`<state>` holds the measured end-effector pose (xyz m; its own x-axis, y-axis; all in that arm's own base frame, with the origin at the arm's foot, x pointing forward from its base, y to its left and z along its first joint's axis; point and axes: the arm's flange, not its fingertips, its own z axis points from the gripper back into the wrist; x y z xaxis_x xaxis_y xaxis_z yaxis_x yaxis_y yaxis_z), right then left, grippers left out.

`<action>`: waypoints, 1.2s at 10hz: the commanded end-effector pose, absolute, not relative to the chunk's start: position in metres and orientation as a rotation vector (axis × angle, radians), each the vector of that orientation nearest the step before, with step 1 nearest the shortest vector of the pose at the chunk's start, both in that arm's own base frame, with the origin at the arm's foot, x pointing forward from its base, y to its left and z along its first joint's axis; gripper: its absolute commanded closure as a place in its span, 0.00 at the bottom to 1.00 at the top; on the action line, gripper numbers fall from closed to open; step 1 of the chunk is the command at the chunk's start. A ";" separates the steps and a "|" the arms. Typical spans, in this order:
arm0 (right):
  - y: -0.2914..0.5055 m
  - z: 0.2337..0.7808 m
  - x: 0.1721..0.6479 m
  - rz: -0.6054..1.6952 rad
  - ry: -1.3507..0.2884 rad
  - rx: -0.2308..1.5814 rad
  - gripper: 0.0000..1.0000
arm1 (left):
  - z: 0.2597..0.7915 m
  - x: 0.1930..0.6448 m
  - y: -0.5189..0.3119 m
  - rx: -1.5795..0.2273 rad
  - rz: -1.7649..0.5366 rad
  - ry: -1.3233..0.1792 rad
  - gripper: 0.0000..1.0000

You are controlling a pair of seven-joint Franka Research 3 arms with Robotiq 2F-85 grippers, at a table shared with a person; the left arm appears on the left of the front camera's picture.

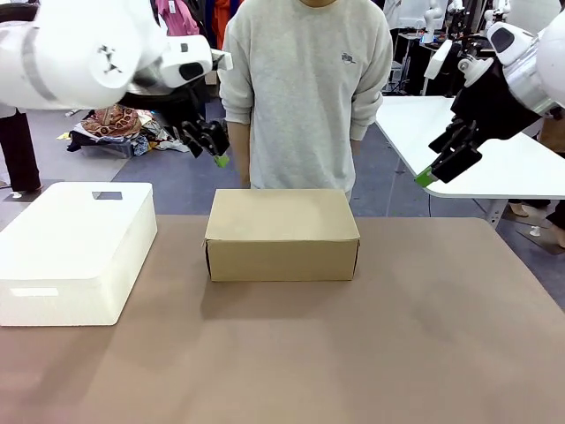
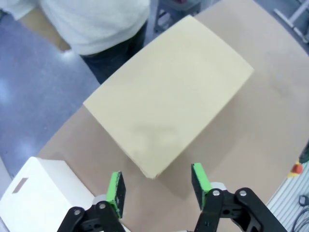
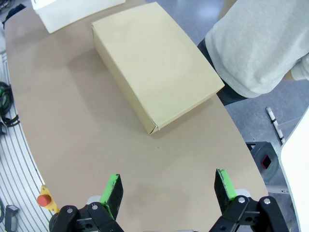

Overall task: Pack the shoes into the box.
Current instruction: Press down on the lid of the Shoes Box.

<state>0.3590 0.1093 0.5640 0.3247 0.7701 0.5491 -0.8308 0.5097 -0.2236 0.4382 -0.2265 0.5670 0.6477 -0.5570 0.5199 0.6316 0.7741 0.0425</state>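
Both pincers, left and right, hang open and empty above the table. Cardboard shoebox sits closed mid-table, so packing looks finished; next just back off.

The box sits closed on the table, below and ahead of the left fingers and beyond the right fingers. The white block lies left of it, a person behind.
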 end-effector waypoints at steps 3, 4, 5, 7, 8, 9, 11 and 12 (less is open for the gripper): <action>0.113 0.568 0.361 1.032 -0.654 0.098 0.00 | 0.574 0.391 -0.197 -0.120 -0.836 -0.542 0.00; 0.113 0.568 0.361 1.032 -0.654 0.098 0.00 | 0.575 0.386 -0.195 -0.114 -0.832 -0.546 0.00; 0.113 0.568 0.361 1.032 -0.654 0.098 0.00 | 0.575 0.383 -0.194 -0.113 -0.834 -0.550 0.00; 0.113 0.568 0.361 1.032 -0.654 0.098 0.00 | 0.579 0.386 -0.201 -0.125 -0.820 -0.547 0.00; 0.113 0.568 0.361 1.032 -0.654 0.098 0.00 | 0.579 0.386 -0.201 -0.125 -0.820 -0.547 0.00; 0.113 0.568 0.361 1.032 -0.654 0.098 0.00 | 0.579 0.386 -0.201 -0.125 -0.820 -0.547 0.00; 0.113 0.568 0.361 1.032 -0.654 0.098 0.00 | 0.579 0.386 -0.201 -0.125 -0.820 -0.547 0.00; 0.113 0.568 0.361 1.032 -0.654 0.098 0.00 | 0.579 0.386 -0.201 -0.125 -0.820 -0.547 0.00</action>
<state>0.3589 0.1096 0.5641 0.3241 0.7702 0.5493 -0.8311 0.5092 -0.2236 0.3855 -0.2016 0.5769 0.5513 -0.6603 0.5100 0.7258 0.6810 0.0972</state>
